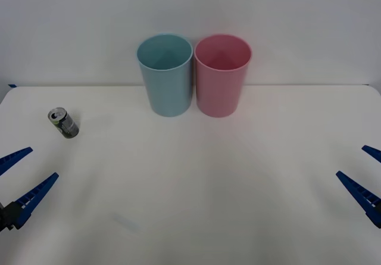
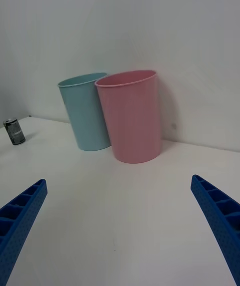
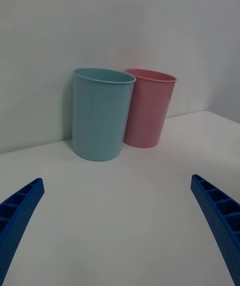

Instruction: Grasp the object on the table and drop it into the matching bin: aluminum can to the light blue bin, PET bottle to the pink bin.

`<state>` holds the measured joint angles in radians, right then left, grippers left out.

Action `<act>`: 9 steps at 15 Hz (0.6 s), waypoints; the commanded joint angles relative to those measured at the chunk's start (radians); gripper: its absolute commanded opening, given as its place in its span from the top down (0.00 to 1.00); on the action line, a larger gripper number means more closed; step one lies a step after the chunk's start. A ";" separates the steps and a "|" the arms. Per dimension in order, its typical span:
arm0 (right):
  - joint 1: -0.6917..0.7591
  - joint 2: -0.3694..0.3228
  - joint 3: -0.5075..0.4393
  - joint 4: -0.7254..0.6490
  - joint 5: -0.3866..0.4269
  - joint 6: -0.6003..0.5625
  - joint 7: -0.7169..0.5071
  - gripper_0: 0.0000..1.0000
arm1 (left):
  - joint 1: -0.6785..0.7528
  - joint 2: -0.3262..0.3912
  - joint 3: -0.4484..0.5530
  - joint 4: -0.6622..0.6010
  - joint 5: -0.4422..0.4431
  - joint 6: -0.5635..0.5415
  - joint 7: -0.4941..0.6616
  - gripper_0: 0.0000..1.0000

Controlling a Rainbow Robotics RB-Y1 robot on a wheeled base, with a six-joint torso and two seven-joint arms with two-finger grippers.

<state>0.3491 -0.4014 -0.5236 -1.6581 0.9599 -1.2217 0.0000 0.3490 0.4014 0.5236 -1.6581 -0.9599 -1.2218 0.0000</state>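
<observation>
Spread wide and holding nothing, the left gripper [image 1: 16, 181] is seen well above the near left part of the table [image 1: 196, 205], and the right gripper [image 1: 368, 178] is held in the same way at the near right edge, its blue ribbed fingers likewise parted around empty air. Neither is in contact with anything. The aluminum can [image 1: 63, 122] is found on the left side of the table, beyond the left gripper and well apart from it, and also well apart from the two bins. It appears to stand upright, so that its long axis is taken to run roughly vertically, with the silver top and pull tab turned upward; in the front view it looks tilted, with the top toward the far left, but this is judged to be largely an effect of the downward camera angle, though in the right wrist view the can [image 2: 14, 131] also looks tilted, with its top toward the left. The light blue bin [image 1: 165, 74] and the pink bin [image 1: 222, 74] are set upright side by side at the far middle of the table, touching or nearly so, the light blue one to the left, and both appear empty. Nothing of the task is judged to be done yet: the can has not been approached, grasped or lifted, and the carry to the light blue bin and the release over its open mouth all remain.
</observation>
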 commanded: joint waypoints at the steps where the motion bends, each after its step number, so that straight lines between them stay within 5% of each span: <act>1: 0.000 0.000 0.000 0.000 0.000 0.000 0.000 0.00 | 0.000 0.000 0.000 0.000 0.000 0.000 0.000 0.00; 9: 0.000 0.000 0.000 0.000 0.000 0.000 0.000 0.00 | 0.041 -0.023 0.007 0.044 0.012 0.022 -0.005 0.00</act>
<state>0.3491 -0.4014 -0.5236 -1.6582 0.9599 -1.2217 0.0000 0.3818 0.3789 0.5292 -1.6152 -0.9533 -1.2092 -0.0030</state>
